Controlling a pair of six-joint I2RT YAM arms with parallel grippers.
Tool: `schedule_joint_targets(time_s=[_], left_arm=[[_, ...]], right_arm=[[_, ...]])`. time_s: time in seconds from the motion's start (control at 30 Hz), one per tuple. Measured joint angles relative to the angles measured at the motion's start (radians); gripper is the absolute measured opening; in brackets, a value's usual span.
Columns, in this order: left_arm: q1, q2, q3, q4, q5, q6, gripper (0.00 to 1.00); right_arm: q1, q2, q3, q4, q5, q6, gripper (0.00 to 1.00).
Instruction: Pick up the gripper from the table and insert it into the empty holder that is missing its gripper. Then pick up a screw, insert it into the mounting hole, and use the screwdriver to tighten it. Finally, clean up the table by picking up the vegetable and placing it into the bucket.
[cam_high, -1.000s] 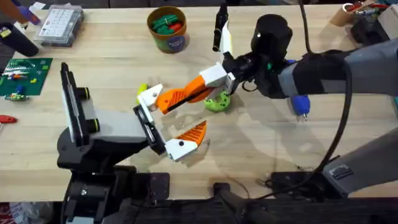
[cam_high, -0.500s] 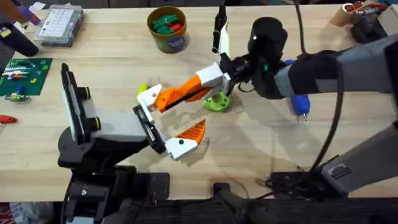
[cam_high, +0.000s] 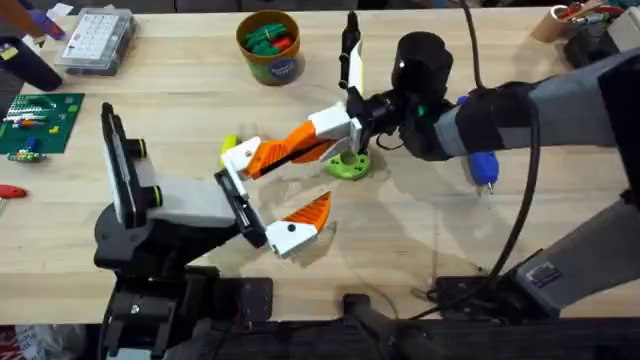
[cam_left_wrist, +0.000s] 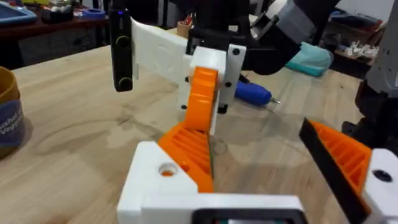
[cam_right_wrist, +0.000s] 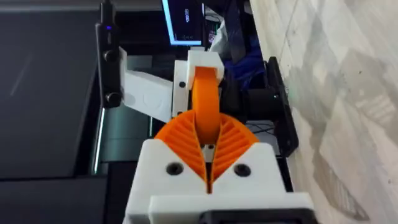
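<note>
My right gripper reaches in from the right, its long orange fingers shut with nothing between them. Their tips lie against the white holder on my left arm, which has a round hole in its face. My left gripper stands wide open. The blue screwdriver lies half under the right arm. The mustard bucket stands at the back with green and red pieces inside. A yellow-green piece peeks out behind the holder; I cannot tell whether it is the vegetable. The screw is out of view.
A lime-green ring lies right under the right gripper's white block. A clear parts box and a green circuit board sit at the far left. Bare wood spreads to the right front.
The right gripper has slid a little left, its tips moving along the holder. The left arm has hardly moved.
</note>
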Motion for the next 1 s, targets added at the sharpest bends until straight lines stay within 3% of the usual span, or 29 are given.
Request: schedule_joint_targets(time_s=[1.0], left_arm=[[0.005,0.000,0.000,0.003,-0.029,-0.003,0.992]], right_arm=[[0.032,0.065,0.094,-0.004,0.005,0.073,0.006]])
